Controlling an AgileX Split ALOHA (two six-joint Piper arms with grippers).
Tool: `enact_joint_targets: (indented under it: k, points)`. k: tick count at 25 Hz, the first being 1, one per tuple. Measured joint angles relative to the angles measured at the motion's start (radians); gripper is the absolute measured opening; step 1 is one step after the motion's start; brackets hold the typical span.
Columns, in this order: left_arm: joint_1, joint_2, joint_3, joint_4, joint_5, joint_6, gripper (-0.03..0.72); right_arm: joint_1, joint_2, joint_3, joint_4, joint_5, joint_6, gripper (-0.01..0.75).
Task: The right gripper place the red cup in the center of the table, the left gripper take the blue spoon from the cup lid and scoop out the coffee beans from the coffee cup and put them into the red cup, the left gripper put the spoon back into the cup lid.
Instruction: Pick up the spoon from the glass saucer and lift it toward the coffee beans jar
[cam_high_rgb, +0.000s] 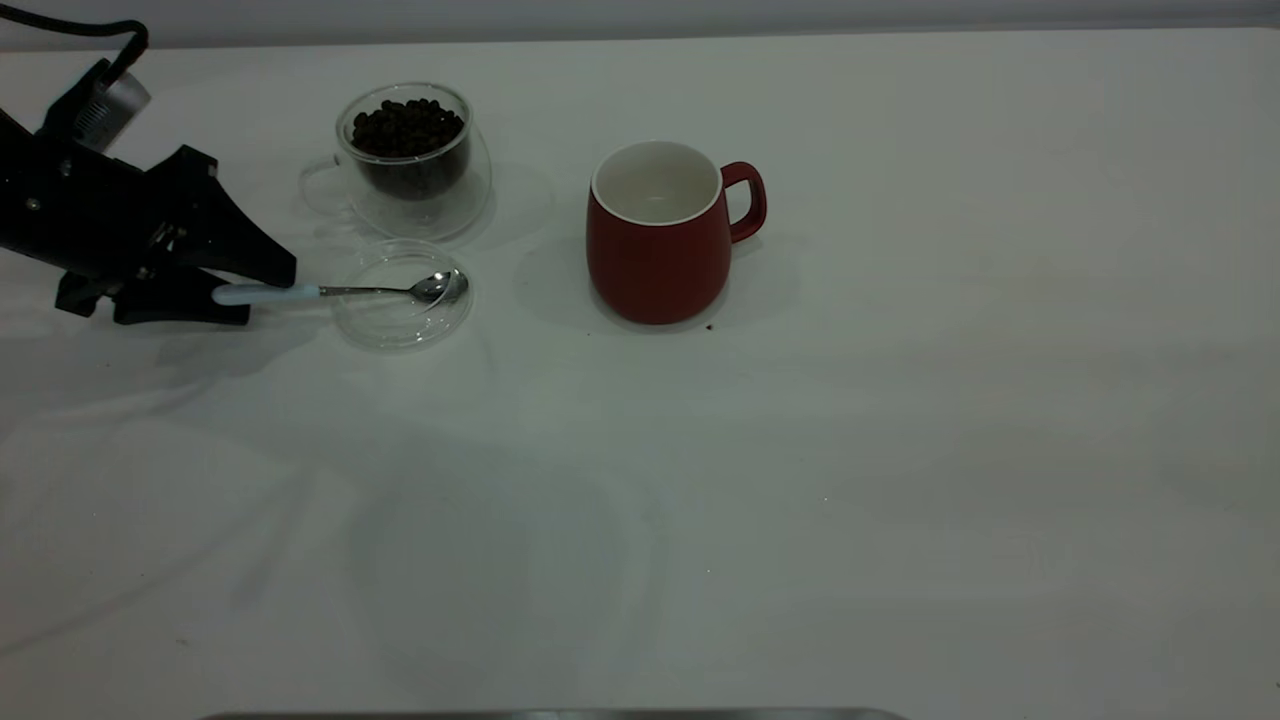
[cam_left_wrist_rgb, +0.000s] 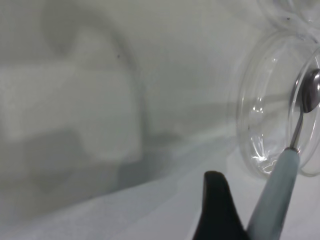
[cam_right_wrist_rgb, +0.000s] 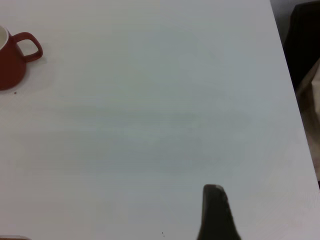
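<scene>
Table (cam_high_rgb: 900, 500), wide, plain and white, carries one of each thing I see. My black angular left gripper (cam_high_rgb: 240, 290) reaches in low beside the round clear glass cup lid (cam_high_rgb: 385, 325), its jaws closing on the pale handle of the small blue spoon (cam_high_rgb: 330, 291); the spoon's metal bowl rests in the lid. Behind the lid stands the clear glass coffee cup (cam_high_rgb: 415, 200), holding dark coffee beans (cam_high_rgb: 405, 125). Farther from the lid, opposite the gripper, stands the dark red cup (cam_high_rgb: 655, 260), upright. The right gripper (cam_right_wrist_rgb: 216, 212) shows one finger only; I cannot tell its opening.

Blue spoon (cam_high_rgb: 300, 292) lies with its bowl in the cup lid (cam_high_rgb: 400, 318), left hand (cam_high_rgb: 235, 290) at its handle.
</scene>
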Motion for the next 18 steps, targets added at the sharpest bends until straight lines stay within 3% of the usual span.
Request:
enact_joint_targets:
  k: [7, 18]
  points:
    - [0.000, 0.000, 0.000, 0.000, 0.023, 0.005, 0.466, 0.000, 0.000, 0.000, 0.000, 0.000, 0.000, 0.532]
    - [0.000, 0.000, 0.000, 0.000, 0.027, 0.007, 0.459, 0.000, 0.000, 0.000, 0.000, 0.000, 0.000, 0.532]
